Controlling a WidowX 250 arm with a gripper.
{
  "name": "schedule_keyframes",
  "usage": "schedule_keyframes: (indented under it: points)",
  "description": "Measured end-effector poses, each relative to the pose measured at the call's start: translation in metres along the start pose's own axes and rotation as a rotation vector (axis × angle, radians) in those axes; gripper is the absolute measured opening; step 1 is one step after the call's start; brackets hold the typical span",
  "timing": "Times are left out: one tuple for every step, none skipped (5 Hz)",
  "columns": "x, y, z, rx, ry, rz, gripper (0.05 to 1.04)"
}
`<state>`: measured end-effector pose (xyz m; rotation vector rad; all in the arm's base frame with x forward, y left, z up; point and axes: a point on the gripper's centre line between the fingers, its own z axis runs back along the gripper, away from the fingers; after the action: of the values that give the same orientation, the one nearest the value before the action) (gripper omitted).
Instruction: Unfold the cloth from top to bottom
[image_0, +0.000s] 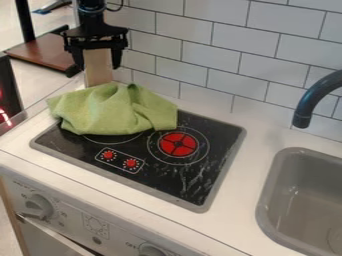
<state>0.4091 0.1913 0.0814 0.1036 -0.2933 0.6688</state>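
Grasping seemed due, the spread-apart black two-finger tool (98, 64) needing to descend to the top of the rumpled green cloth (110, 111).

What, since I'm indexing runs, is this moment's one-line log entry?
gripper: jaws apart, clear of cloth | green cloth: bunched, partly covering stovetop | unfolding: incomplete

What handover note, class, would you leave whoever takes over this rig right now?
Gripper: open, empty, up near the cloth's far side.
Green cloth: bunched on the stove top, at its back left, partly covering the left burner.
Done: no finished unfolding visible; the cloth is rumpled.
Left: probably grip its top edge, draw it open, lay it flat.
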Motion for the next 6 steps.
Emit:
schedule_keyframes:
  points:
    - [-0.013,0.001,-0.013,0.013,0.082,-0.032,0.999]
    - [-0.022,0.003,-0.023,0.014,0.088,-0.059,0.999]
    - [-0.026,0.001,-0.027,0.007,0.096,-0.07,0.951]
    - [-0.023,0.002,-0.027,0.009,0.08,-0.059,0.649]
    - [-0.022,0.002,-0.027,0.01,0.072,-0.061,0.347]
    - [-0.024,0.002,-0.027,0.005,0.086,-0.056,0.142]
